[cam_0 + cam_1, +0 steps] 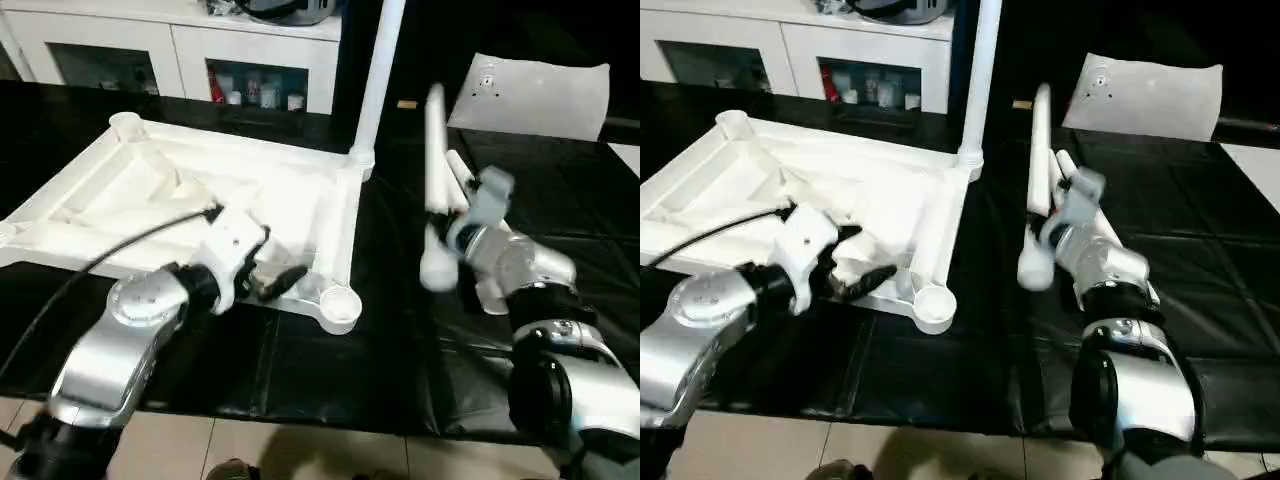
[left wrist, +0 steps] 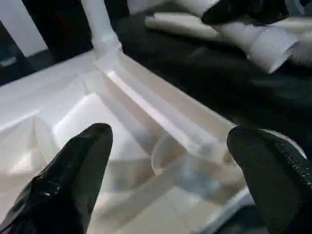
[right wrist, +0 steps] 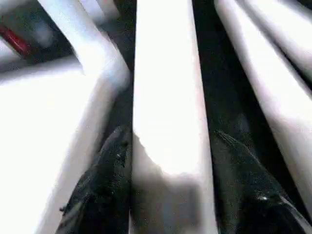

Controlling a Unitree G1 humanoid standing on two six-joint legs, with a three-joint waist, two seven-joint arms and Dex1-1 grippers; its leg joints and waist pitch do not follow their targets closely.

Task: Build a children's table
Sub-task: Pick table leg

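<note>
Right gripper: two black fingers clamped on either side of a long white tapered plastic leg, lifted off the black table covering, threaded end nearest the robot. Left gripper: spread wide, grasping nothing, poised above the near corner socket. White ribbed plastic tabletop: upside down, left of centre; one leg upright in far corner socket.

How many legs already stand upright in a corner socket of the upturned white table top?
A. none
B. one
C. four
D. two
B: one leg rises from the far right corner socket of the table top, while the far left socket and the near right socket are empty, and other legs are off the top on the right.
</note>
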